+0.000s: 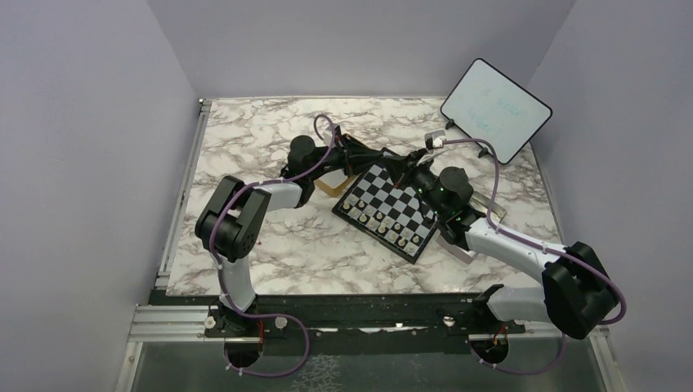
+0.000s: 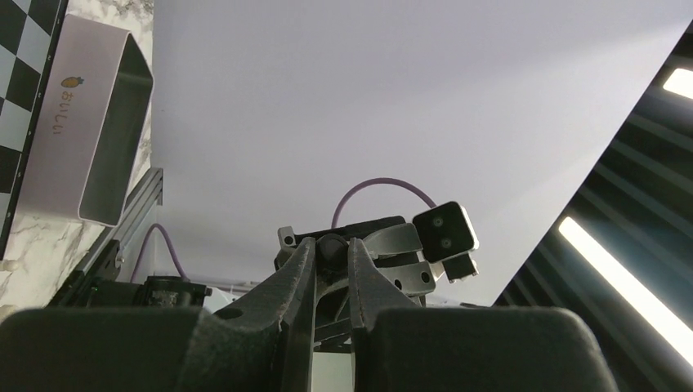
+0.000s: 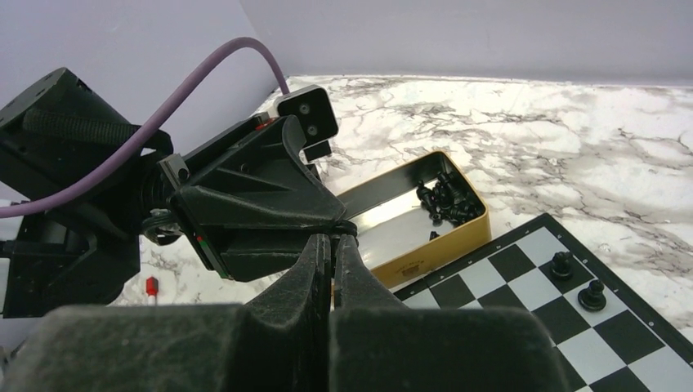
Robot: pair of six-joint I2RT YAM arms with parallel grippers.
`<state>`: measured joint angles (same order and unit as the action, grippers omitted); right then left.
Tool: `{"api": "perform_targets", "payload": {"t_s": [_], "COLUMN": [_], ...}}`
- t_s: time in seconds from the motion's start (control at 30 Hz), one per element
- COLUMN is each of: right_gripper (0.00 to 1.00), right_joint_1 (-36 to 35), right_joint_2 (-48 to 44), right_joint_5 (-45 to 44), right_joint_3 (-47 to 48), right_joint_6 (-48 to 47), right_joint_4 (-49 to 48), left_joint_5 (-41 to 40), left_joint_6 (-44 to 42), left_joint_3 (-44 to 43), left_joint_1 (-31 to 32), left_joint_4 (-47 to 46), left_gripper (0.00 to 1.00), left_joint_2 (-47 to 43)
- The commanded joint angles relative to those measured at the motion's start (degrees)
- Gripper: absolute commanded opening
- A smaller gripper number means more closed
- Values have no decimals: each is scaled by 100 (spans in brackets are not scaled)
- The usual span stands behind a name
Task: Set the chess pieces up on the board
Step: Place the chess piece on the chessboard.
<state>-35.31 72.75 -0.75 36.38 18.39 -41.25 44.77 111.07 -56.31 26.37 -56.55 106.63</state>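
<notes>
My right end effector (image 3: 333, 245) is clenched shut, tip to tip with my left end effector (image 2: 332, 257) near the tin (image 3: 458, 237) and board (image 3: 523, 278). Whether the left grasps anything, I cannot tell.

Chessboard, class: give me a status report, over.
Right gripper shut, tip to tip with left gripper; whether a piece is held, unclear. Board partly set; black pieces wait in tin. Both grippers crowd the board's far edge.

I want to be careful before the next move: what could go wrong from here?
1. The right gripper is shut very close to the tip of the left gripper; the arms could collide.
2. The open gold tin lies beside the board; a bump may spill its black pieces.
</notes>
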Motion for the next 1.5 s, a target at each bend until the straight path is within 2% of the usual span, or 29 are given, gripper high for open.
{"api": "perform_targets", "payload": {"t_s": [0.0,0.13,0.17,0.27,0.4,0.47,1.17,1.27,1.47], "right_gripper": [1,1,4,23,33,35,31,25,4], "right_joint_1": [-39,-40,-40,-37,-40,-40,-37,-42,-37], "right_joint_2": [-141,-138,-138,-159,-200,-179,182,176,88], "right_joint_5": [-252,-210,-157,-79,-192,-229,-226,-241,-294], "right_joint_3": [178,193,178,127,110,98,170,138,102], "right_joint_6": [280,318,304,262,247,324,873,902,908], "right_joint_4": [-6,100,97,63,219,255,538,499,420], "left_joint_5": [5,-112,-162,-272,-311,-311,-600,-619,-628], "left_joint_6": [0,-58,-48,-32,-15,-6,151,158,157], "left_joint_3": [-21,22,61,149,153,147,250,244,267], "left_joint_1": [51,52,52,52,55,58,164,175,191], "left_joint_4": [-353,-354,-349,-360,-365,-372,-558,-566,-576], "left_gripper": [10,12,11,11,11,11,11,11,11], "left_joint_2": [129,115,94,49,14,10,-70,-80,-90]}}
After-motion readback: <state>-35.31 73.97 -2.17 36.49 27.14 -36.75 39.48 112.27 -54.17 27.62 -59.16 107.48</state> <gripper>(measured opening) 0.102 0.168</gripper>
